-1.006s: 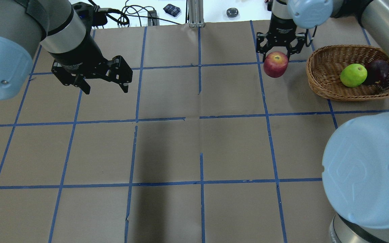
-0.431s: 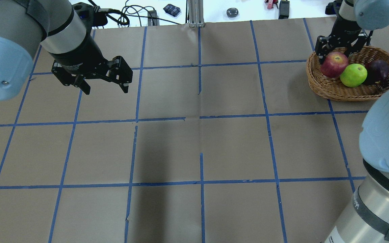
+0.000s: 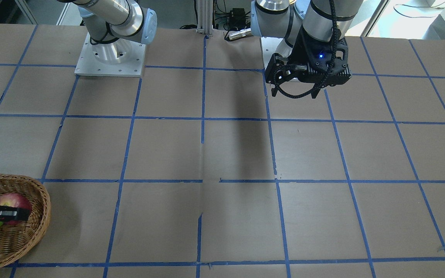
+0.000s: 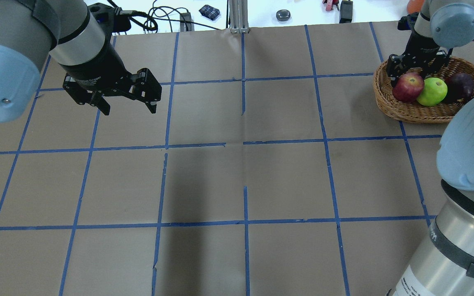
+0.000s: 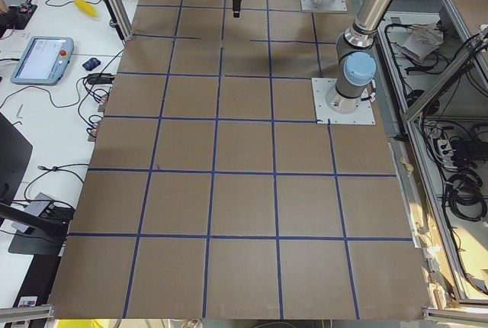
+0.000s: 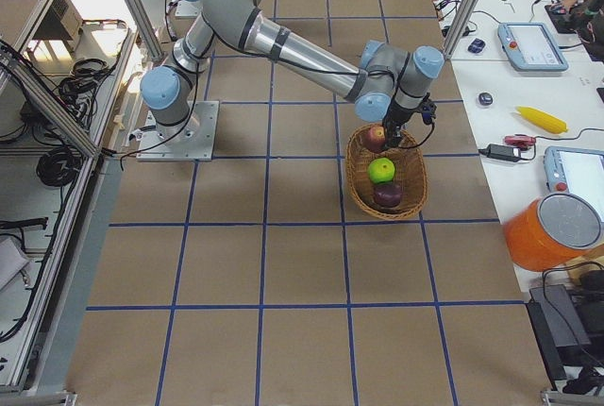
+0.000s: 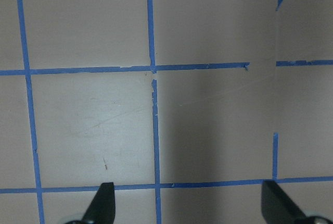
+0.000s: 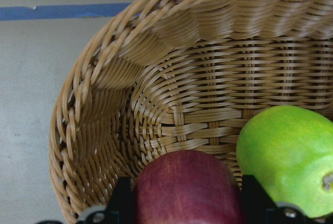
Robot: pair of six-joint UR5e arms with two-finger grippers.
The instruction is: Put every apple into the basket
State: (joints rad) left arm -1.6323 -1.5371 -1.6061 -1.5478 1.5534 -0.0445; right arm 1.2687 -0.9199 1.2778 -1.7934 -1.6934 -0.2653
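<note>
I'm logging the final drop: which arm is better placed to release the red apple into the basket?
Right. Its gripper holds the red apple inside the basket, beside the green apple; the left gripper hangs open and empty across the table.

Black left gripper and black right gripper tip 2 silver, blue-capped arms.

Basket: woven wicker, light brown, rough braided rim. Red apple and green apple: smooth, glossy skin. Table: matt brown paper, creased, lined with blue tape; left arm brushed metal with pale blue plastic cap, left gripper matt black.
</note>
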